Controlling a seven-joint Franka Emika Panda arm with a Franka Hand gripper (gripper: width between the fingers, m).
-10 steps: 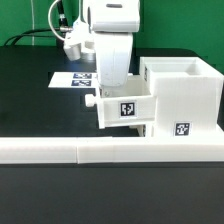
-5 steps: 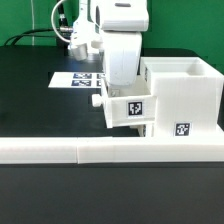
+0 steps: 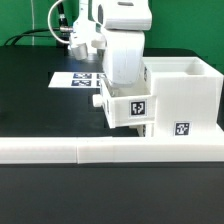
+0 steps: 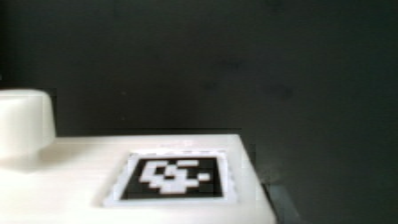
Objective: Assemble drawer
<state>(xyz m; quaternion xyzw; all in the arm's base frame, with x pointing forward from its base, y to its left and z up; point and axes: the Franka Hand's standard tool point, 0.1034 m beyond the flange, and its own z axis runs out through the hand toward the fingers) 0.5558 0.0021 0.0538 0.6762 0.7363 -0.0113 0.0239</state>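
Hanging over the black table [image 3: 40,90], the gripper [image 3: 122,82] in the exterior view sat directly above a small white tray [image 3: 127,107], which was partly inside the big white housing [image 3: 182,98] beside it; whether the fingers clamped it could not be told. Behind lay the marker board [image 3: 72,78]. The wrist view showed the tray's tagged face [image 4: 175,175] just below the gripper.

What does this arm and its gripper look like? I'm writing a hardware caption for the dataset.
In the exterior view the arm is glossy white, with rounded, blocky housings and a darker band near the top of the wrist section. A pale, rounded attachment sticks out on the exterior view's left of it. No logos or markings are legible. The gripper fingers are only partly visible in the exterior view.
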